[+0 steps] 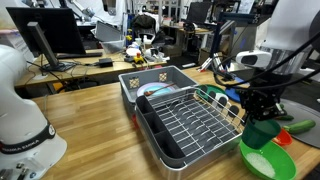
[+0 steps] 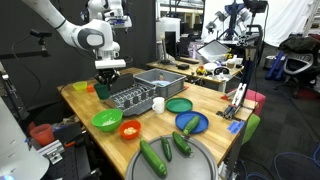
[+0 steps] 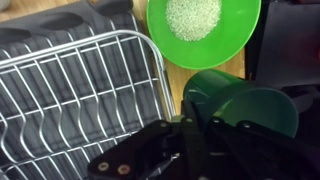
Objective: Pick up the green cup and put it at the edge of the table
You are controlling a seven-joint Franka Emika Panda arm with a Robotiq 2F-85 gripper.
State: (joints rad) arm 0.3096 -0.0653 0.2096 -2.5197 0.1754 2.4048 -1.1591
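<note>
The green cup (image 3: 240, 100) shows large in the wrist view, lying just right of the dish rack and below the green bowl. My gripper (image 3: 200, 135) is shut on its wall near the rim. In both exterior views the gripper (image 1: 258, 108) (image 2: 108, 75) hangs over the cup (image 1: 262, 133) (image 2: 103, 89) at the rack's end, above the light-brown wooden table (image 1: 100, 110) (image 2: 225, 140). The cup's base is clear of the table.
The dish rack (image 1: 190, 120) (image 2: 128, 96) (image 3: 80, 90) is beside the cup. A green bowl with white grains (image 1: 266, 160) (image 2: 106, 121) (image 3: 205, 25) is close by. An orange cup (image 2: 80, 88), an orange bowl (image 2: 130, 129), a grey bin (image 2: 160, 77), plates (image 2: 190, 123) and cucumbers (image 2: 155, 157) are also on the table.
</note>
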